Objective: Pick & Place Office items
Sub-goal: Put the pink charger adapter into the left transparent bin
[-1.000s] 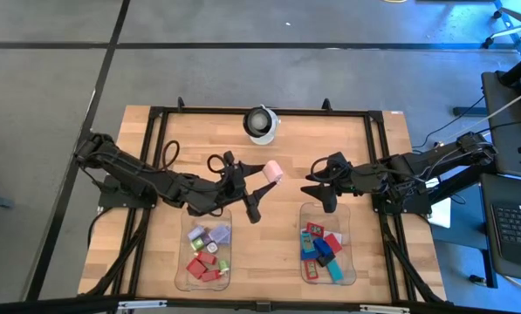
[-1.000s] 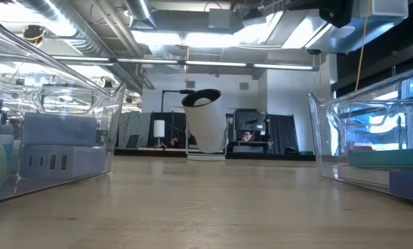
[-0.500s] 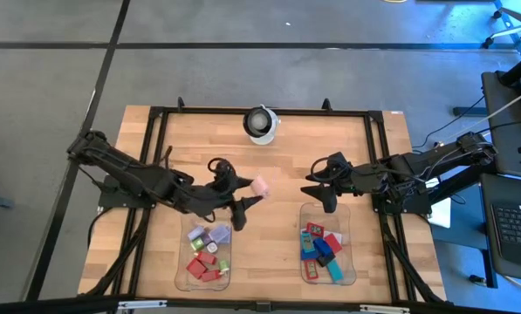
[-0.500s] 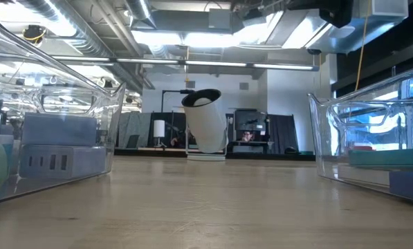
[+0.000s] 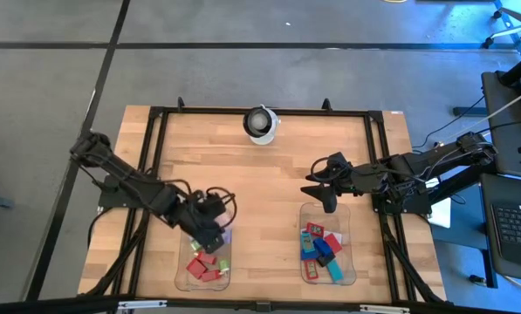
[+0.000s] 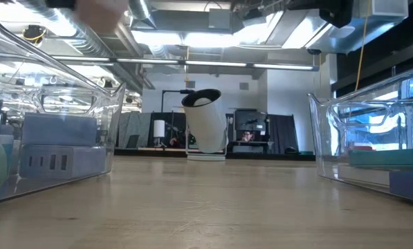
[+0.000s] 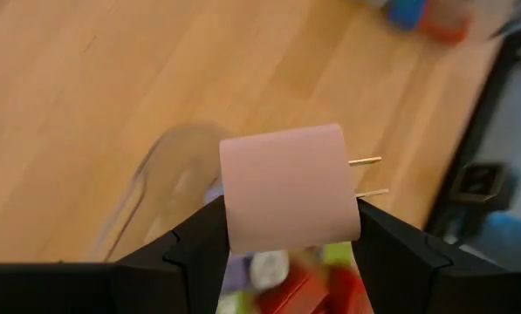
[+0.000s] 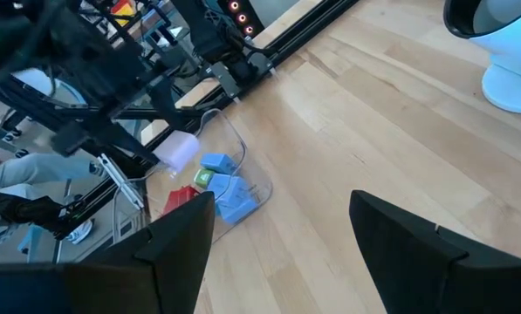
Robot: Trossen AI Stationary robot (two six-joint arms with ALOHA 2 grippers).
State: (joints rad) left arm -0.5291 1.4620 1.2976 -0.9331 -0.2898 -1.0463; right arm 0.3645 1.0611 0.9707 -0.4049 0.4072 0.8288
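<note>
- A pink plug-shaped block (image 7: 288, 187) sits clamped between the two dark fingers (image 7: 199, 249) of the left gripper (image 7: 288, 253); two thin metal prongs stick out from one of its sides.
- In the left wrist view the pink block hangs over the left clear tray (image 7: 147, 187), with red, green and lilac pieces showing under it inside that tray.
- From above, the left gripper (image 5: 209, 228) is over the far part of the left clear tray (image 5: 183, 277), and the arm covers the pink block from that camera.
- The right wrist view shows the same pink block (image 8: 176, 150) as a pale shape held above that tray at the end of the other arm.
- The other office items lie in the two trays: red, green and lilac ones (image 5: 208, 262) in the left tray, red, blue and teal ones (image 5: 323, 249) in the right clear tray (image 5: 353, 272).
- The low view shows a lilac-blue block (image 6: 59, 149) behind the wall of one tray and a teal one (image 6: 386, 158) in the other.
- The right gripper (image 5: 324, 199) hovers just past the far edge of the right tray, its jaws spread and holding nothing; its fingers (image 8: 177, 235) frame bare wood in its own wrist view.
- The white-and-black camera dome (image 5: 260, 123) stands at the far middle of the wooden table (image 5: 269, 179), well apart from both grippers.
</note>
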